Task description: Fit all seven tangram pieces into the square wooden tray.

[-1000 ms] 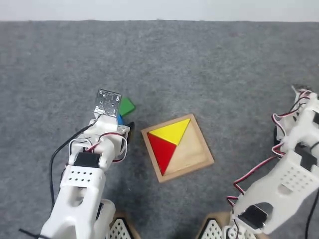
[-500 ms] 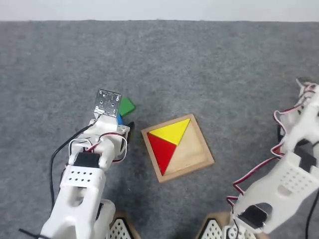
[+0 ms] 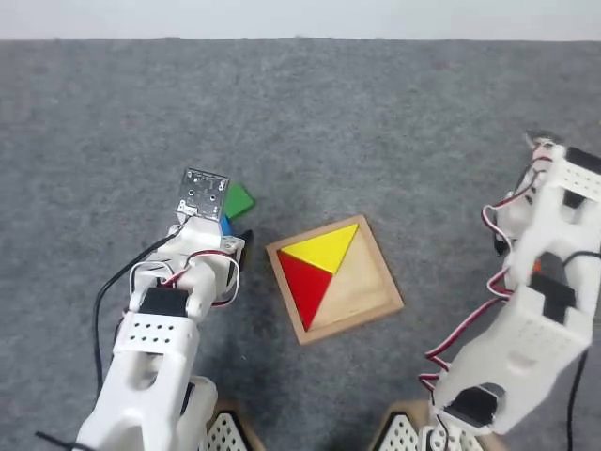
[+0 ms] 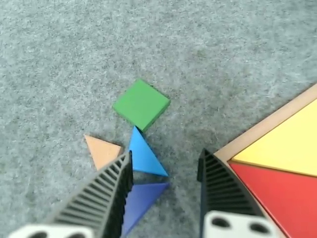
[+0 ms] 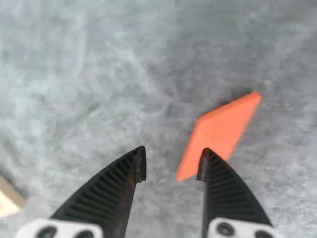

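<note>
High view, from the robot's edge of the table outward: the left arm (image 3: 155, 348) stretches along the left side of the wooden tray (image 3: 374, 282), and the right arm (image 3: 540, 310) stands well apart from the tray on its right side. The tray lies turned at an angle on the grey mat (image 3: 376, 122). A red triangle (image 3: 305, 287) and a yellow triangle (image 3: 324, 249) lie inside it, touching along one edge and filling the half nearer the left arm. The other half is bare wood.

From the left wrist, the left gripper (image 4: 166, 156) has its jaws spread wide and holds nothing, just beside the tray's corner. Four loose pieces lie on the mat left of the tray. A dark blue piece (image 4: 141, 198) is partly under one finger, then come a light blue triangle (image 4: 143, 157) and a small tan triangle (image 4: 102, 151). Farthest out is a green square (image 4: 141, 104), whose corner meets the light blue triangle's tip.

From the right wrist, the right gripper (image 5: 172, 153) is likewise spread apart and holds nothing, over the mat on the tray's right side. An orange parallelogram (image 5: 220, 131) lies flat at the tip of one finger; whether they touch cannot be told.
</note>
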Controlling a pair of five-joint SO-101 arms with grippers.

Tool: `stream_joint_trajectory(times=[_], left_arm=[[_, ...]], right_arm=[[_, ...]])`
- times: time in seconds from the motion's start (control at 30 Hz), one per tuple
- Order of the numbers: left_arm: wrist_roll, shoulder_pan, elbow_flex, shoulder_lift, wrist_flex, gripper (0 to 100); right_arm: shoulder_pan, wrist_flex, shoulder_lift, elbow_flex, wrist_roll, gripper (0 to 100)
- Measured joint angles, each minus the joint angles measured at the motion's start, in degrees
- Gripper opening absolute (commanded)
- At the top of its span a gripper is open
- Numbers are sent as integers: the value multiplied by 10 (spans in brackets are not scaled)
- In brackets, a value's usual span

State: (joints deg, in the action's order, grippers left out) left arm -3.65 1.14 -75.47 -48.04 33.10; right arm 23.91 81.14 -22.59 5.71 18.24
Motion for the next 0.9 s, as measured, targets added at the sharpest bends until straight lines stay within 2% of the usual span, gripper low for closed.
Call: stream_joint_trajectory(times=[0.2, 0.6, 0.83, 0.9], left_arm=[[0, 0, 0, 0, 0, 203], [0, 0, 0, 0, 0, 203], [0, 0, 0, 0, 0, 203], [0, 0, 0, 0, 0, 203]], right_arm=[[42, -80, 55, -91, 4, 185], [47, -142, 22, -114, 33, 188], [41, -144, -10, -113, 77, 181], [40, -144, -12, -113, 83, 141]])
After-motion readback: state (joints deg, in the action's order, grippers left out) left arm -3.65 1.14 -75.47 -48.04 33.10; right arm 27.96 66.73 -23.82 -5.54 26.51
